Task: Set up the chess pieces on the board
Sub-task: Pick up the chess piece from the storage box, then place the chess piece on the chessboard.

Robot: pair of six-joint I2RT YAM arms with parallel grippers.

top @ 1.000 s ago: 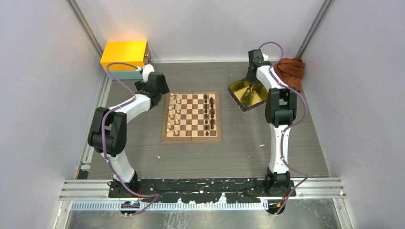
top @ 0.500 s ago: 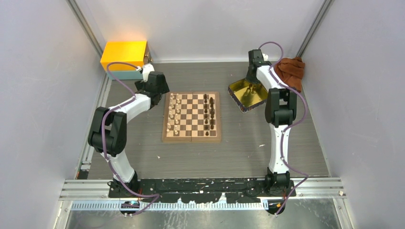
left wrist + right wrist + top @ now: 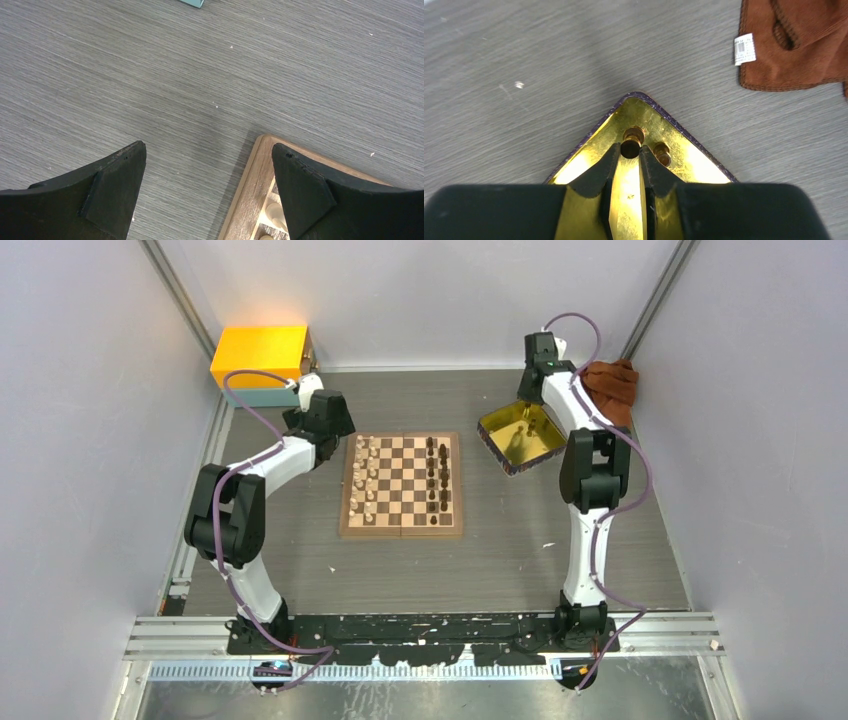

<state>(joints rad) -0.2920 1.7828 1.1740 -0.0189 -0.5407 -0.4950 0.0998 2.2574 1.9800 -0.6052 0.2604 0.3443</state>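
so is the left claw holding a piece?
No, the left claw gapes wide over the table by the board corner, nothing in it.

The grey wood-grain bench [image 3: 500, 550] bears a chessboard [image 3: 402, 480] at its middle. A gold tray [image 3: 515, 445] lies right of it, a brown cloth [image 3: 610, 390] beyond, a yellow box [image 3: 260, 355] back left

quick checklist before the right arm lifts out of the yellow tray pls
1. Right gripper closed on a dark chess piece: ok, the piece sits pinched between the fingertips.
2. Second dark piece free of the fingers: cannot tell, it lies close beside one finger.
3. Grip low enough on the piece: cannot tell, only its top shows.
4. Yellow tray flat on the table: ok.
5. Left gripper out of the way: ok, open, empty, over the board corner.
6. Free square on the dark side: cannot tell, pieces too small from above.
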